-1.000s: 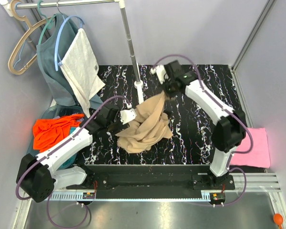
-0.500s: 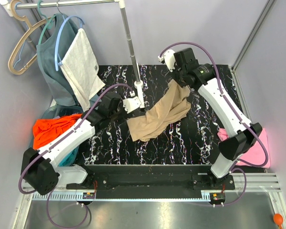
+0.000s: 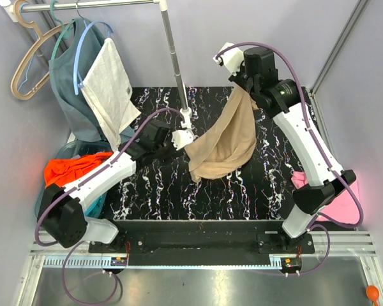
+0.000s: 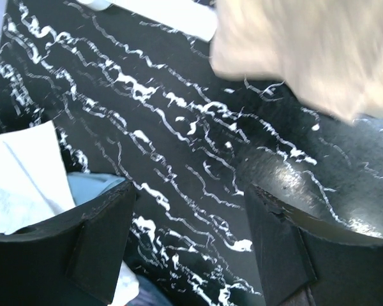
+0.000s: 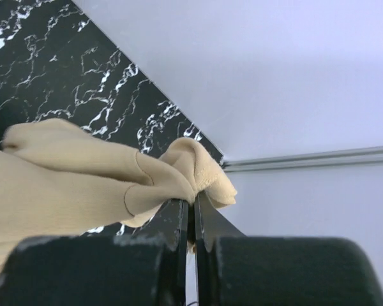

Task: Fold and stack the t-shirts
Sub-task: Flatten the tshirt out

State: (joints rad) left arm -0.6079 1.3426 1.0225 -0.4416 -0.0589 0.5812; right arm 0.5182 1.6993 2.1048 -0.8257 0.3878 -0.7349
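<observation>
- Bin (image 3: pixel 83 150) off the desk's (image 3: pixel 147 185) left edge holds the orange shirt (image 3: pixel 70 175), apparently waiting; the teal shirt (image 3: pixel 67 83) hangs from the rail (image 3: pixel 89 5) above.
- Left pincer (image 4: pixel 191 204), spread and empty, hovers low beside the tan shirt (image 3: pixel 226 143), likely to catch its hem.
- Right pincer (image 5: pixel 193 210), pinching a tan shirt corner, holds it high so the cloth hangs open.
- Pink shirt (image 3: pixel 345 197) lies off the right edge.
- The desk is black and marbled; pale walls (image 3: pixel 274 38) enclose it.

The left arm reaches low and forward over the tabletop, its pincer (image 4: pixel 188 213) spread wide and holding nothing. The right arm stretches high and far, its pincer (image 5: pixel 193 205) pressed together on the shirt (image 3: pixel 226 143).
</observation>
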